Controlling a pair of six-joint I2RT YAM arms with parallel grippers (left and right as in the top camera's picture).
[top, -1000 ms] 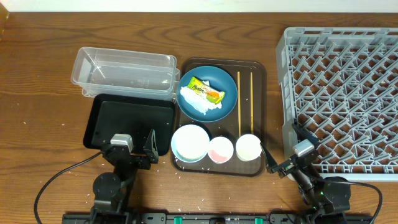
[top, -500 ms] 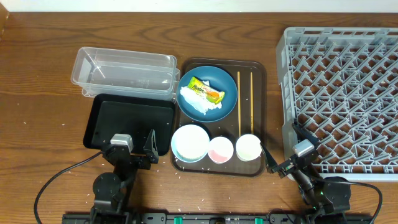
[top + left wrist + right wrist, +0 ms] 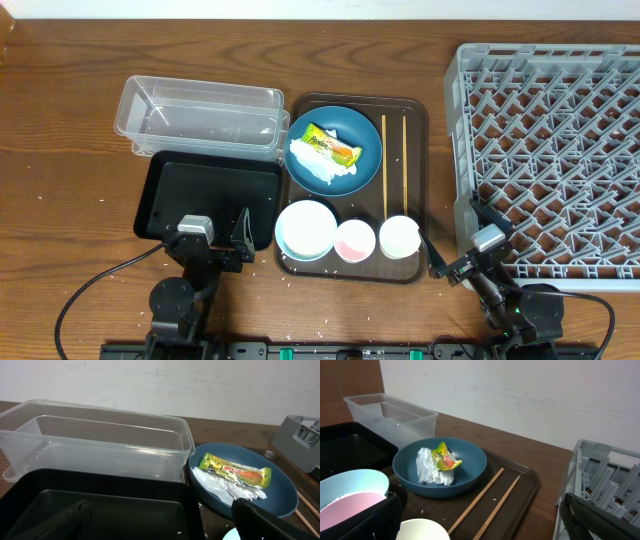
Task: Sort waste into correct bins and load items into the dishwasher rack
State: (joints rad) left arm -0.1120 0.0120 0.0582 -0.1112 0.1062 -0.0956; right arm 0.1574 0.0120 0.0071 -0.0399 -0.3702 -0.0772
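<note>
A dark blue plate (image 3: 335, 150) holds a yellow-green wrapper (image 3: 331, 145) and crumpled white tissue (image 3: 318, 171); they also show in the left wrist view (image 3: 235, 471) and the right wrist view (image 3: 440, 462). Two chopsticks (image 3: 394, 165) lie to its right. A light blue bowl of white rice, a pink cup (image 3: 354, 240) and a white cup (image 3: 399, 237) stand in front. The clear tub (image 3: 200, 115) and black tray (image 3: 210, 195) are at left, the grey rack (image 3: 555, 150) at right. My left gripper (image 3: 215, 245) and right gripper (image 3: 465, 250) are open and empty near the front edge.
The dishes sit on a brown serving tray (image 3: 420, 120). Loose rice grains (image 3: 290, 270) lie scattered on the wooden table near the front. Black cables run from both wrists.
</note>
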